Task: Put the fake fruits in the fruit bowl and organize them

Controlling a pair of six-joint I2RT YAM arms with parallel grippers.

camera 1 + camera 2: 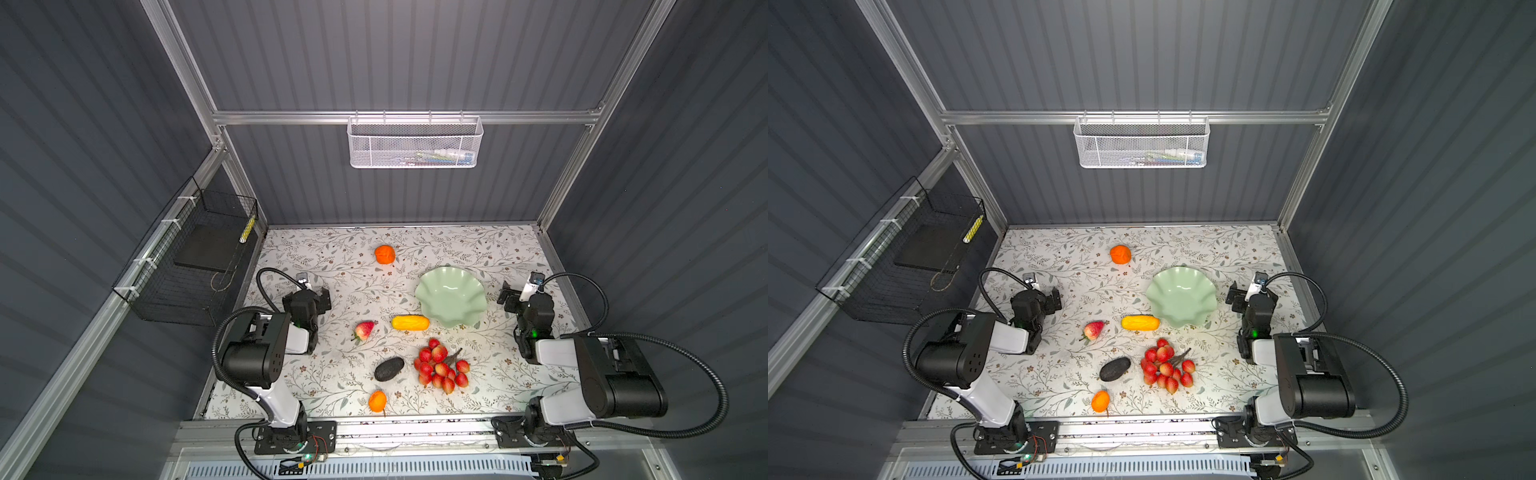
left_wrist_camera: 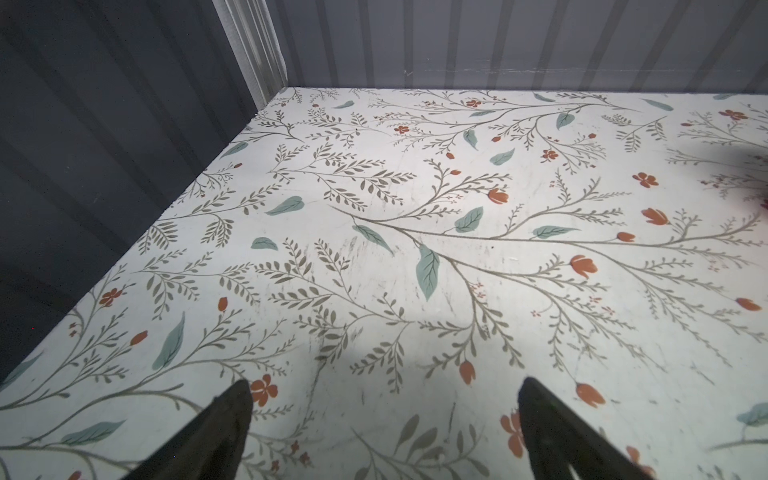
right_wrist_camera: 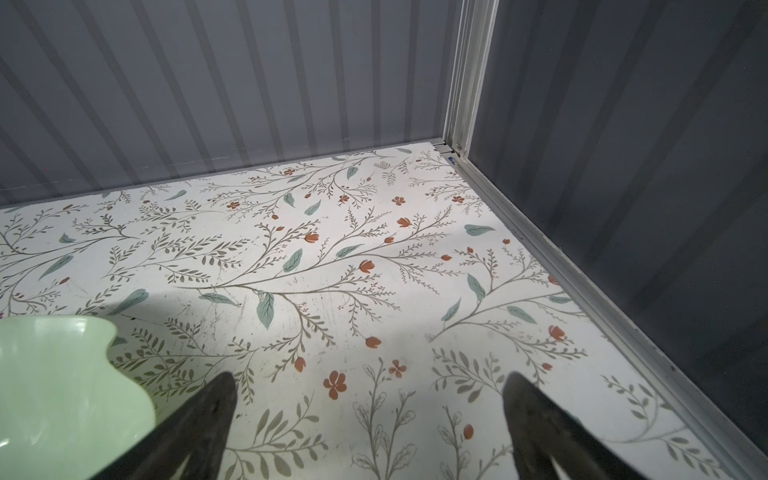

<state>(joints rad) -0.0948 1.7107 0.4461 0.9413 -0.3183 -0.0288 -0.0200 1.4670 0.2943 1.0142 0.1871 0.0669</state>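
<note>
The pale green fruit bowl (image 1: pixel 451 296) (image 1: pixel 1181 297) stands empty, right of centre on the flowered table. Around it lie the fake fruits: a far orange (image 1: pixel 385 254), a yellow oblong (image 1: pixel 410 323) against the bowl's near rim, a strawberry (image 1: pixel 364 330), a dark avocado (image 1: pixel 389 368), a red berry cluster (image 1: pixel 442 365) and a near orange (image 1: pixel 377 401). My left gripper (image 1: pixel 322 297) (image 2: pixel 384 390) hovers open at the left, holding nothing. My right gripper (image 1: pixel 509 297) (image 3: pixel 370 386) is open just right of the bowl (image 3: pixel 62 374), also holding nothing.
A white mesh basket (image 1: pixel 415 143) hangs on the back wall. A black wire basket (image 1: pixel 191 266) is fixed to the left wall. Grey walls and aluminium rails close in the table at the back and both sides.
</note>
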